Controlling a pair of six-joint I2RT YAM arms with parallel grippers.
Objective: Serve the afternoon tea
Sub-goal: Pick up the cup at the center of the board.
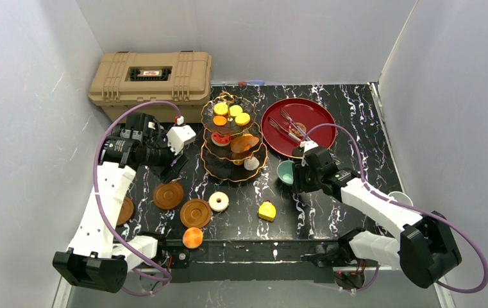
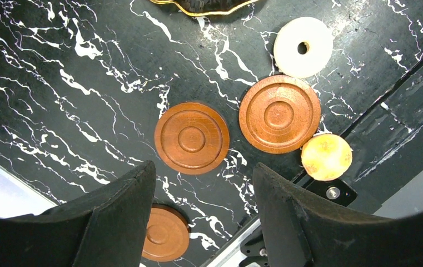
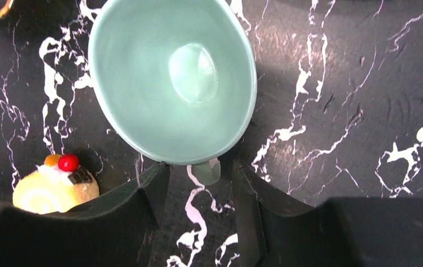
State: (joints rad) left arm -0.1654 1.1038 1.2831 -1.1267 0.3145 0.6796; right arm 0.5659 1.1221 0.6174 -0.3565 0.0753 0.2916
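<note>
Right end effector (image 3: 199, 169), narrow, straddles the handle of the cup (image 3: 170, 83) without touching; closing off-centre could tip it. Left end effector (image 2: 203, 168) gapes wide.

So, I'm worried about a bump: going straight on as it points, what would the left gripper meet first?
Probably the middle brown saucer, which lies centred just ahead of the open left gripper. How far off it is, the wrist view does not show.

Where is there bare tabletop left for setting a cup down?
Bare marble lies right of the red plate, and between the yellow cake and the right arm. Crowded: saucers, donut and macaron front left.
</note>
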